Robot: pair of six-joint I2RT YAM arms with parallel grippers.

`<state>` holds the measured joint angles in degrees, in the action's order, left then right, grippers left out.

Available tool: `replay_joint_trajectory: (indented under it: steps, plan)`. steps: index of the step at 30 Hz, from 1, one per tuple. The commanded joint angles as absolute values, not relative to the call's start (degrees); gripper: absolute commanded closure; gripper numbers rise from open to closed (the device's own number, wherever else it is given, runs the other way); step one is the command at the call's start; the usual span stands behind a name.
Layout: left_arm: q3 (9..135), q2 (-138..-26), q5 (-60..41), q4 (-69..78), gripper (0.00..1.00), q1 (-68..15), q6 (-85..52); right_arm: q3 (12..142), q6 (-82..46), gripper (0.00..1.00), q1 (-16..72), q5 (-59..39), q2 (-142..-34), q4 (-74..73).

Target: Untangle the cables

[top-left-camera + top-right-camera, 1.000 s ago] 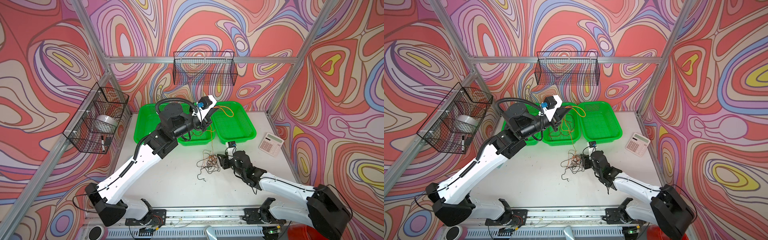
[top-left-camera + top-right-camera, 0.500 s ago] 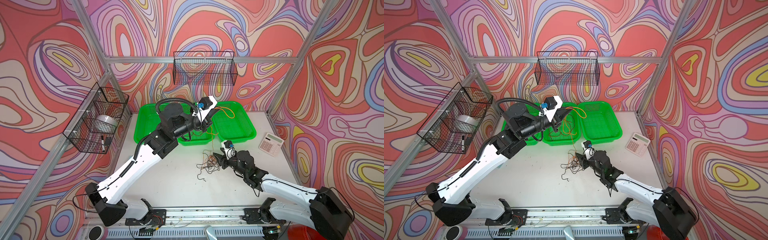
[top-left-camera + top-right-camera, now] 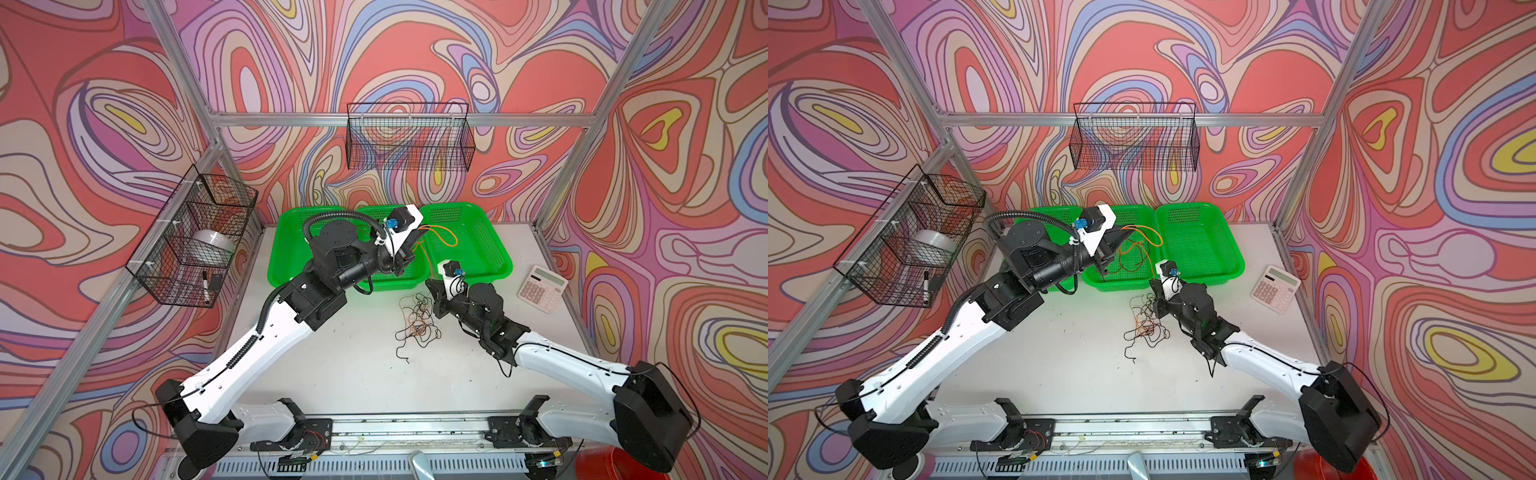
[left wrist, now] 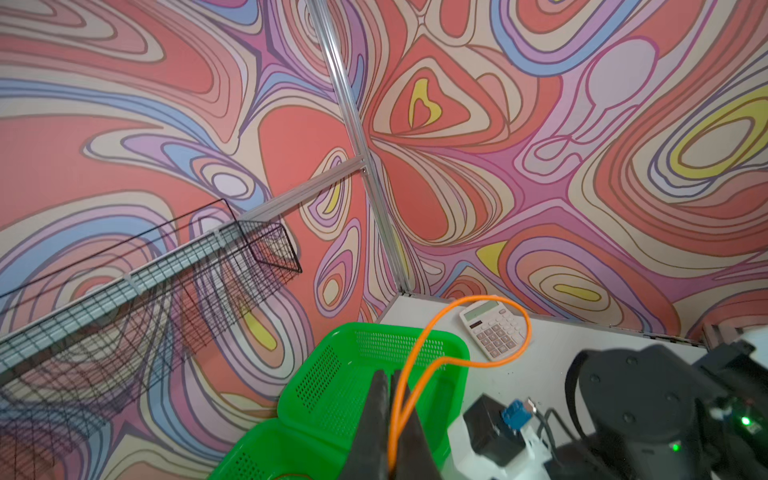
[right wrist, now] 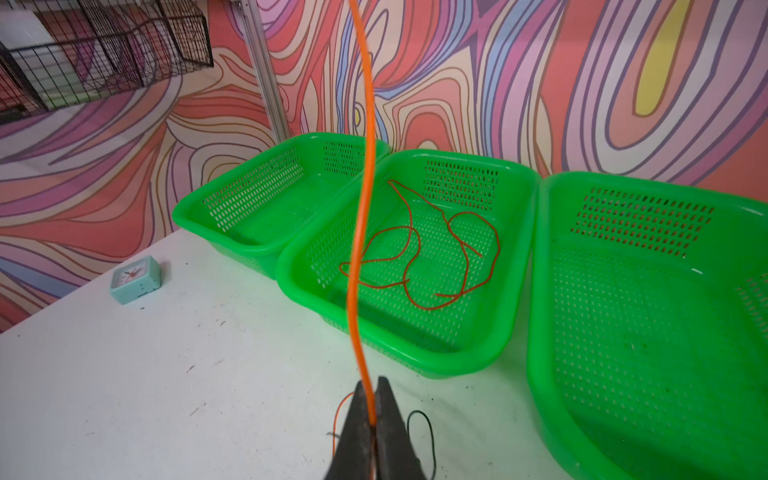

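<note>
tabletop (image 3: 332, 365): middle green basket (image 5: 286, 266) at the far edge held one freed red cable (image 5: 415, 266). left claw (image 4: 390, 380) was clenched on the orange cable (image 5: 352, 291), raised over the baskets. right claw (image 5: 371, 384), open a second ago, had clamped the same cable low, beside the tangle (image 3: 417, 322) mid-tabletop. judged ready to draw out. tangle: thin orange, red-brown and black loops, still knotted.

table (image 3: 332, 374) front free, cables (image 3: 417, 322) ctr, green baskets (image 3: 478, 253) rear

In both top views the heaped cables (image 3: 417, 318) are too fine to sort strand from strand; the orange cable (image 5: 353, 291) runs off the right wrist view's top edge
</note>
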<state>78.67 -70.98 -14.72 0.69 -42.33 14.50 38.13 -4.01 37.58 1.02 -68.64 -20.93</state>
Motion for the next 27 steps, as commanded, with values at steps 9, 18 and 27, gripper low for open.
replay_joint_trajectory:
  steps: [9,18,27]
  plan:
    - [58.44,-61.29,-13.34,7.0,1.0,-38.08,8.41,45.99,-3.58,1.0,37.31,-6.53,-63.08,-12.96]
    - [52.44,-61.7,-20.18,11.71,1.0,-38.06,5.41,49.22,-0.25,1.0,37.27,-8.34,-64.58,-6.58]
    - [54.59,-64.62,-19.39,10.82,1.0,-38.09,5.88,48.55,-0.34,1.0,37.27,-10.81,-65.62,-4.31]
